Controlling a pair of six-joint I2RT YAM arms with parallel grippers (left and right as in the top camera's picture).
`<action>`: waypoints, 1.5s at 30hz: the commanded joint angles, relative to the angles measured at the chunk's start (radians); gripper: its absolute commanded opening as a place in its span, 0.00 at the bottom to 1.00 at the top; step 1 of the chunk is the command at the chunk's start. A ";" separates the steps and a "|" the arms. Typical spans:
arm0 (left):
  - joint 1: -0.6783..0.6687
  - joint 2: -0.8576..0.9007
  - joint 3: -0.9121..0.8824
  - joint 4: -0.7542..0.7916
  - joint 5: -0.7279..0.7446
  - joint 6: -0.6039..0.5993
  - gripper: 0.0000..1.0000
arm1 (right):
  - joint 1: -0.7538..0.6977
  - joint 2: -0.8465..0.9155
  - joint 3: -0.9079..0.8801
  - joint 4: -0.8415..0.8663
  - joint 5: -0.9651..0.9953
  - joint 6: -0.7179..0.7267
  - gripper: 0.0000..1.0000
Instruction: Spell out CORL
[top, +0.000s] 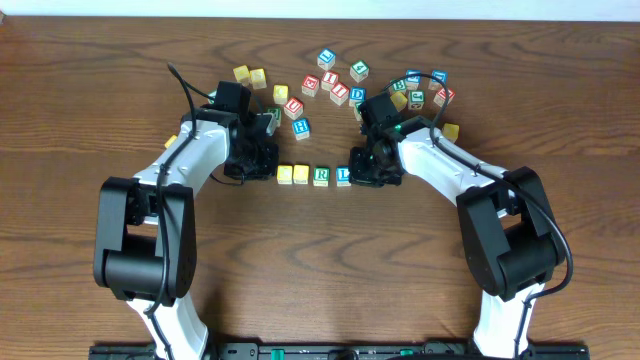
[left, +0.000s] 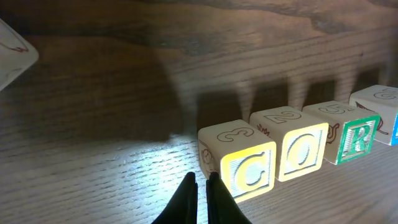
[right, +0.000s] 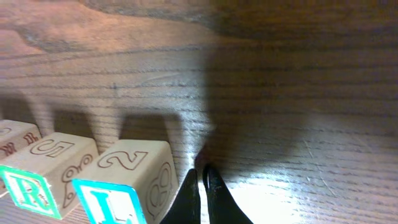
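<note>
Four letter blocks stand in a row on the wooden table: a yellow C block (top: 284, 174) (left: 239, 160), a yellow O block (top: 301, 174) (left: 292, 142), a green R block (top: 321, 176) (left: 348, 130) (right: 46, 168) and a blue L block (top: 343, 177) (right: 127, 180). My left gripper (top: 262, 160) (left: 199, 177) is shut and empty, its tips at the C block's left side. My right gripper (top: 362, 165) (right: 200, 169) is shut and empty, its tips at the L block's right side.
Several loose letter blocks lie scattered at the back of the table (top: 340, 85), some close behind both arms. A white block corner (left: 12, 53) shows at the far left of the left wrist view.
</note>
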 joint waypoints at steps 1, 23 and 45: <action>-0.024 0.015 -0.010 -0.003 0.016 0.002 0.07 | 0.000 0.011 -0.005 0.010 -0.021 0.014 0.01; -0.062 0.015 -0.010 0.006 0.016 -0.001 0.07 | 0.032 0.011 -0.005 0.054 -0.047 0.014 0.01; -0.062 0.015 -0.010 0.008 0.012 0.003 0.08 | 0.030 0.011 -0.004 0.082 -0.042 0.030 0.01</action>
